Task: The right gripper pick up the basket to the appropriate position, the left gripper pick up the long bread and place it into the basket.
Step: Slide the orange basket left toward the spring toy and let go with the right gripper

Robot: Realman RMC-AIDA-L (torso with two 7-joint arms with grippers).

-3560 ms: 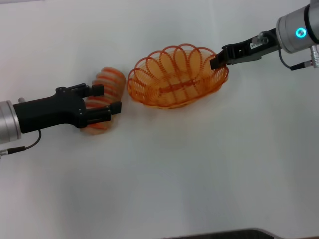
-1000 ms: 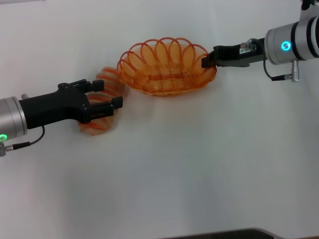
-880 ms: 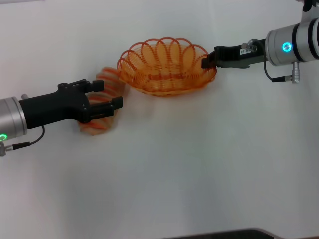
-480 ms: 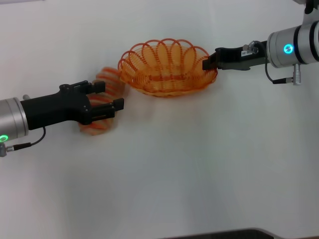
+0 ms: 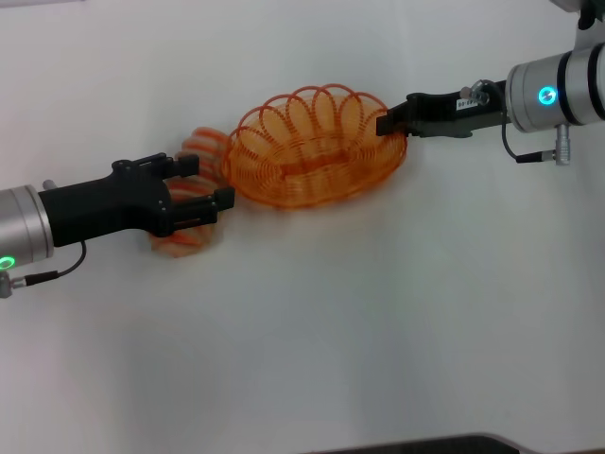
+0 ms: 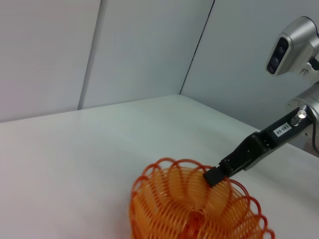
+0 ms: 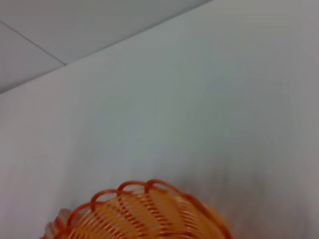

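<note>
The orange wire basket (image 5: 317,151) is at the middle back of the white table, its left rim close to the long bread (image 5: 202,147). My right gripper (image 5: 388,123) reaches in from the right and is shut on the basket's right rim. The tan, orange-ridged bread lies left of the basket. My left gripper (image 5: 206,184) is over the bread's middle, fingers open, one on each side of its middle part, and that part shows between them. The left wrist view shows the basket (image 6: 194,209) with the right gripper (image 6: 214,175) on its rim. The right wrist view shows the basket's rim (image 7: 144,211).
The white table (image 5: 378,322) stretches bare in front of the basket and to the right. A dark edge (image 5: 425,445) runs along the table's near side. Grey wall panels (image 6: 149,50) stand behind the table.
The right gripper has shifted the basket left and a little nearer, so its left rim now lies close to the bread. The left gripper has stayed over the bread.
</note>
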